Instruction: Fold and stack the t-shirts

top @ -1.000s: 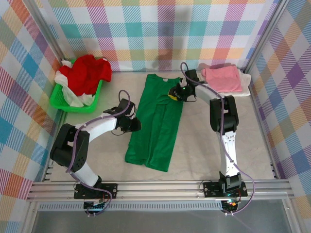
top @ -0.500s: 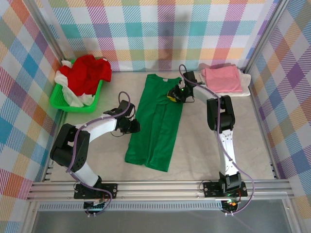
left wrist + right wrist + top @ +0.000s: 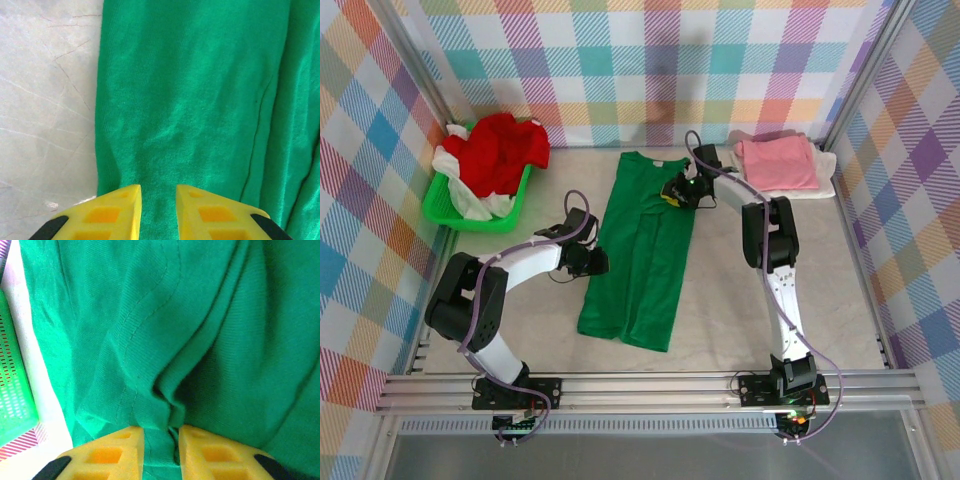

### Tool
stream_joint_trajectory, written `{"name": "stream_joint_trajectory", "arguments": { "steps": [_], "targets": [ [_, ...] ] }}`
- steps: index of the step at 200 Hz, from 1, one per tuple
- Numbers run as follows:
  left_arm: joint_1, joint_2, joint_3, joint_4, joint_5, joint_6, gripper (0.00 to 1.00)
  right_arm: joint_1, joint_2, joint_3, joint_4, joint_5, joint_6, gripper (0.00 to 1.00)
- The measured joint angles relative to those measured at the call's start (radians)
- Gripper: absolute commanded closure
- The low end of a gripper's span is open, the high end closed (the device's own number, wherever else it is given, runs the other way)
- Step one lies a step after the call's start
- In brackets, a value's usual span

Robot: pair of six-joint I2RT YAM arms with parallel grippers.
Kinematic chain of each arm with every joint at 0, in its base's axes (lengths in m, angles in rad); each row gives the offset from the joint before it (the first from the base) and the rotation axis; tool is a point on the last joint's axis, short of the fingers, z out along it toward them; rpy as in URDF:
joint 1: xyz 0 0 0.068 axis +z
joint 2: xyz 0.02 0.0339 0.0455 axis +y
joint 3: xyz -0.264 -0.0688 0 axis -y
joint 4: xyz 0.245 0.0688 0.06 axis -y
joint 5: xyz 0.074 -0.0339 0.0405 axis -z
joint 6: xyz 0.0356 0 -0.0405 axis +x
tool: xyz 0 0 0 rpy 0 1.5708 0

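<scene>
The right pincer [image 3: 161, 437] is part open over a bunched ridge of the green t-shirt [image 3: 642, 270] near its collar, upper centre of the overhead frame. The left pincer [image 3: 158, 200] looks part open just over the shirt near its left edge, mid-frame. Both will probably grip so the narrow strip, flat on the desk [image 3: 730, 290], can be folded crosswise.

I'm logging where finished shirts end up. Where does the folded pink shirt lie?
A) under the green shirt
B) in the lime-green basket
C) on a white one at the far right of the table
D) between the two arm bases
C: in the top view the pink shirt lies folded flat on a white shirt whose edge shows beside it, at the far right.
</scene>
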Motion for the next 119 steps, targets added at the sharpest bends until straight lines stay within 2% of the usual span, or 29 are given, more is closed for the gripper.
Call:
{"name": "stream_joint_trajectory", "arguments": {
  "steps": [42,87,119],
  "targets": [
    [0.000,0.000,-0.003,0.000,0.000,0.000,0.75,0.003,0.007,0.011,-0.005,0.000,0.014,0.78],
    [0.000,0.000,-0.011,0.005,0.000,0.000,0.75,0.012,0.013,0.039,-0.023,0.020,0.025,0.94],
    [0.000,0.005,-0.021,0.010,0.000,0.000,0.75,0.014,0.013,0.054,-0.033,0.026,0.031,1.00]
  ]
}}
